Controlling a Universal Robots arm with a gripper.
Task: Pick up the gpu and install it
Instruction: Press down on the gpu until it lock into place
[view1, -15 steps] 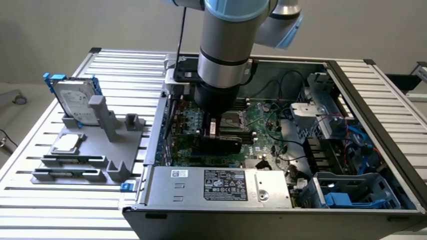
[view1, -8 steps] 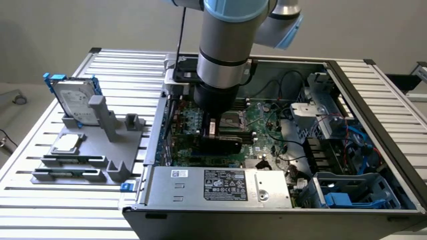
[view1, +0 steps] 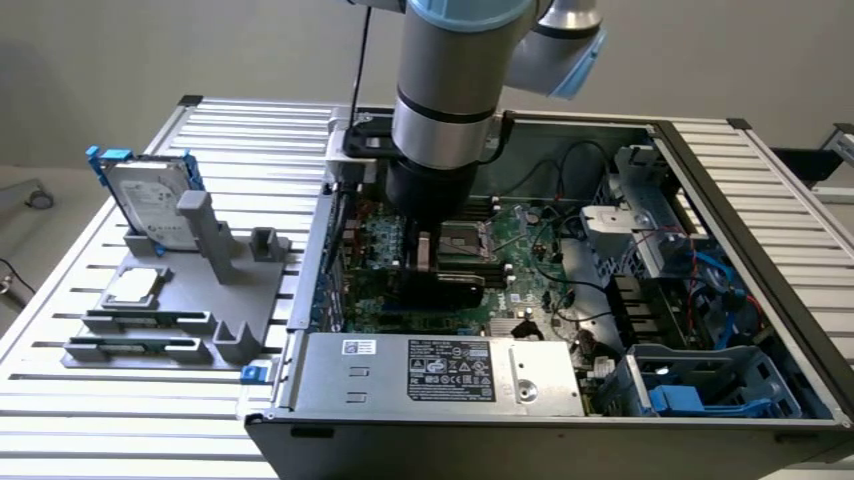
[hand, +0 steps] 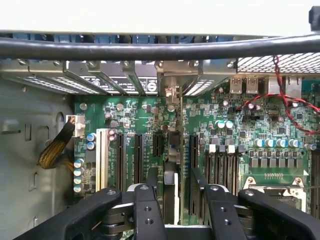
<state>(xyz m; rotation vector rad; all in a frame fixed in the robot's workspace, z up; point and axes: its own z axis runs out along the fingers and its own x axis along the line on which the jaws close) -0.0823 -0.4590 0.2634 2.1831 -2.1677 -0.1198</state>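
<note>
The black two-fingered gripper (hand: 174, 175) stands spread, with a gap on each side of the small black-shrouded, green-boarded gpu (hand: 171, 195), which stands edge-on among the slots of the green motherboard (hand: 235, 125). I reckon the card may be only half seated, so a brushing finger could tilt it. The label on the silver power supply box (view1: 441, 372) is too small to read.

Showing an open computer case (view1: 534, 450) sitting on the slatted worktop (view1: 254, 130), baring a green motherboard (view1: 534, 235) and a labelled silver power supply (view1: 441, 370) along its near wall. Holding a blue-framed hard drive (view1: 147, 195) upright in a grey fixture (view1: 247, 335) at the exterior view's left, with a square silver chip (view1: 134, 287) lying flat on the same fixture.
</note>
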